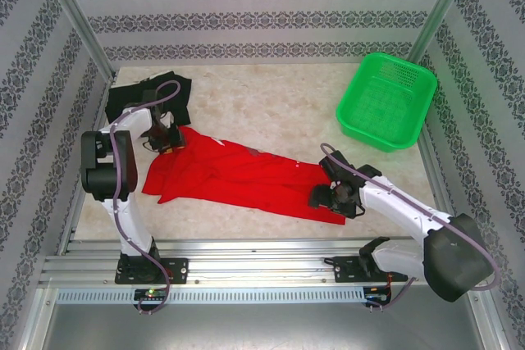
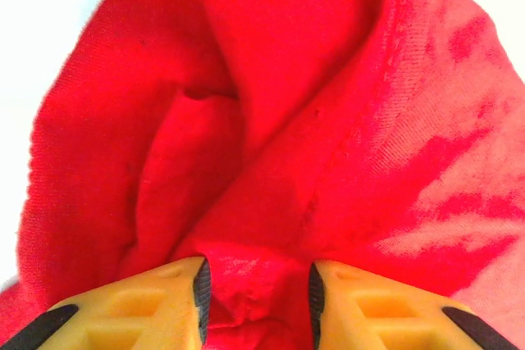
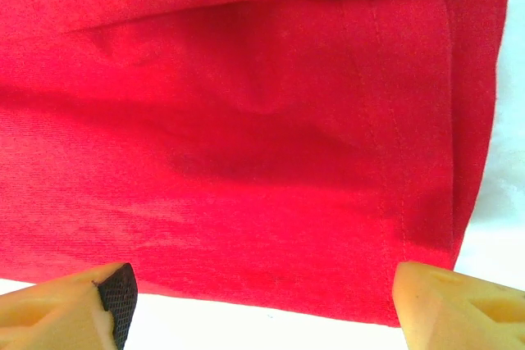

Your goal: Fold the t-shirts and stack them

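The red t-shirt [image 1: 238,176] lies crumpled in a long strip across the middle of the table, its print folded out of sight. The black t-shirt [image 1: 135,100] is bunched at the back left corner. My left gripper [image 1: 168,141] sits on the red shirt's upper left end. In the left wrist view that gripper [image 2: 257,288] is part open around a bunched fold of red cloth [image 2: 328,120]. My right gripper [image 1: 332,196] is at the shirt's right end. In the right wrist view it [image 3: 264,284] stands wide open just short of the hemmed edge [image 3: 246,137], holding nothing.
A green mesh basket [image 1: 385,100] stands at the back right. Patterned walls close in the left, back and right sides. The metal rail [image 1: 262,264] with both arm bases runs along the near edge. Bare tabletop [image 1: 271,96] lies between the black shirt and the basket.
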